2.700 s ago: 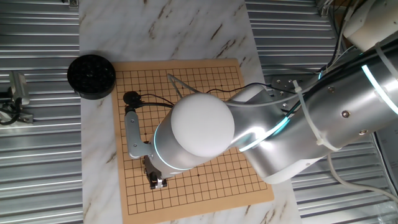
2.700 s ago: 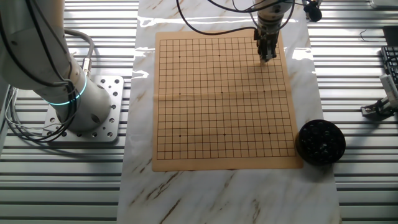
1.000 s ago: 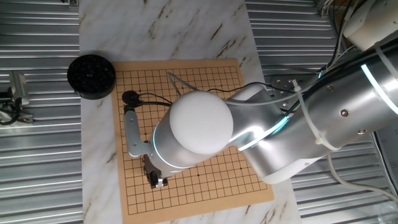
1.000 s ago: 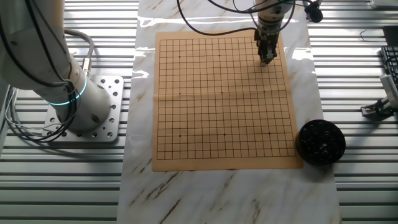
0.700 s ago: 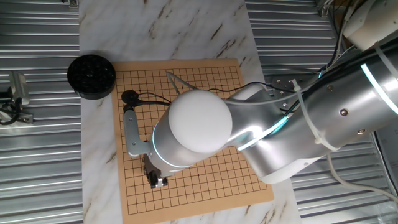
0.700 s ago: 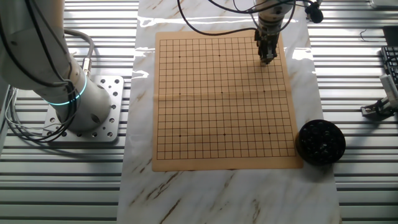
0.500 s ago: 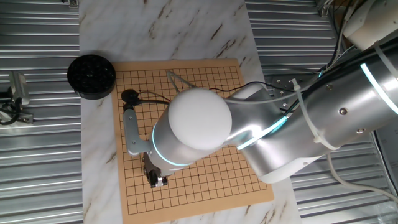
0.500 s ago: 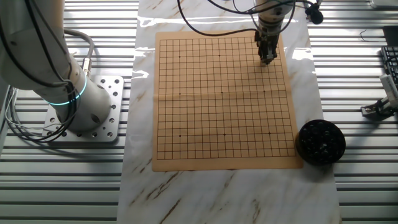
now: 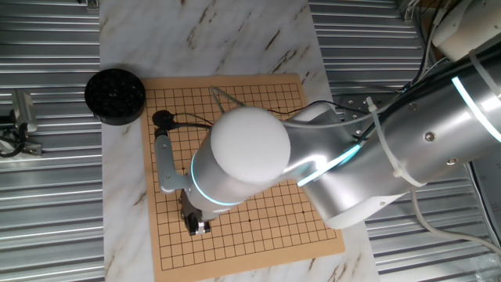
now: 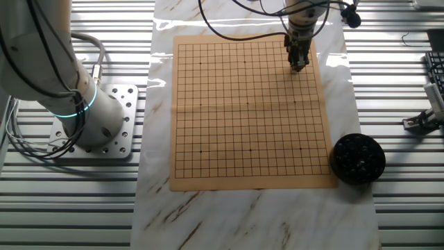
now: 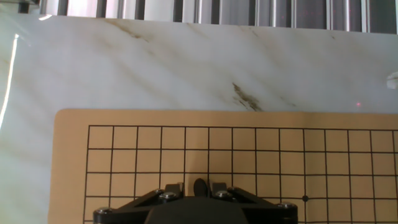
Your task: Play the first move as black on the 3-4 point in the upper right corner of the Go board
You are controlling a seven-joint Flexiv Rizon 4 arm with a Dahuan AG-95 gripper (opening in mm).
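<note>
Plainly tan board [image 10: 243, 118] (black-gridded).

The board [image 10: 246, 111] lies on the surface [image 10: 236, 215]; the bowl [image 10: 356, 158] sits beside its near right corner, the end effector [image 10: 298, 67] over the far right.

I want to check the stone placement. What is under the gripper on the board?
Under the gripper lies the board. The hand view shows a small dark shape between the fingers, probably a stone; whether it touches the board is hidden.

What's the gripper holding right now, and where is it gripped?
In the hand view, the gripper pinches a small dark stone between its fingertips, by its sides, low over the board.
</note>
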